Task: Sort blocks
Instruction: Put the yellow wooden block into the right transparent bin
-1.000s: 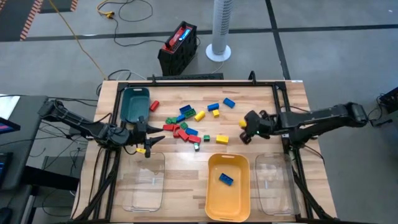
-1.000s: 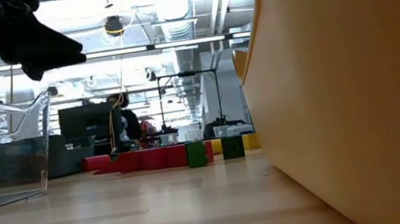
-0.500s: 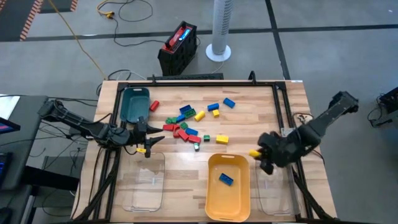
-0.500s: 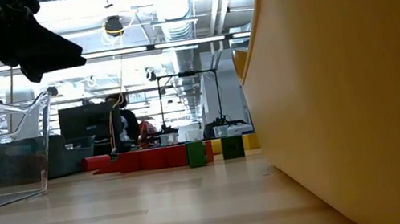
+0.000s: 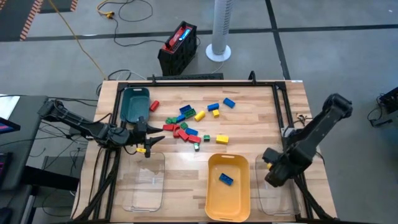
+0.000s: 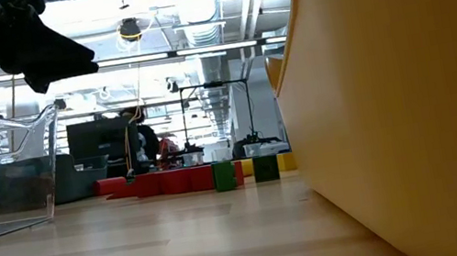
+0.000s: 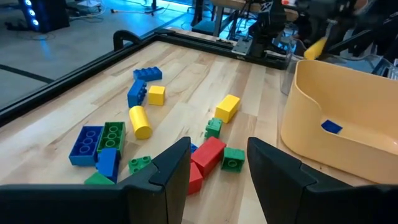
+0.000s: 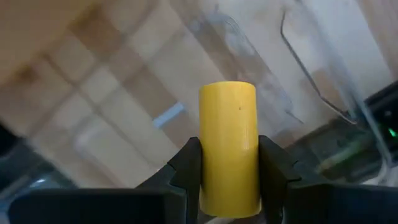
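Several red, green, blue and yellow blocks (image 5: 186, 124) lie loose in the middle of the wooden table; the low view shows them as a row (image 6: 218, 174). My right gripper (image 5: 273, 169) hangs over the right clear tray (image 5: 275, 190), shut on a yellow cylinder block (image 8: 227, 146), which also shows far off in the left wrist view (image 7: 316, 47). My left gripper (image 7: 217, 168) stands open near the table's left side (image 5: 147, 140), short of the pile, with nothing between its fingers. A blue block (image 5: 225, 179) lies in the yellow tray (image 5: 211, 199). My right gripper pinches the yellow cylinder block between its two fingers, one on each side of its curved wall (image 8: 206, 163). The fingers come from above, pointing down. The block is lifted clear, above the clear tray's floor.
A teal tray (image 5: 135, 104) stands at the far left and a second clear tray (image 5: 143, 180) at the near left. The yellow tray's wall (image 6: 410, 98) fills the right of the low view. A black frame (image 5: 199, 82) borders the table.
My right gripper has carried the yellow cylinder block from right of the pile toward the table's near edge and its right side. It has tipped over until it points down and now hangs above the right clear tray. The left arm has kept still.
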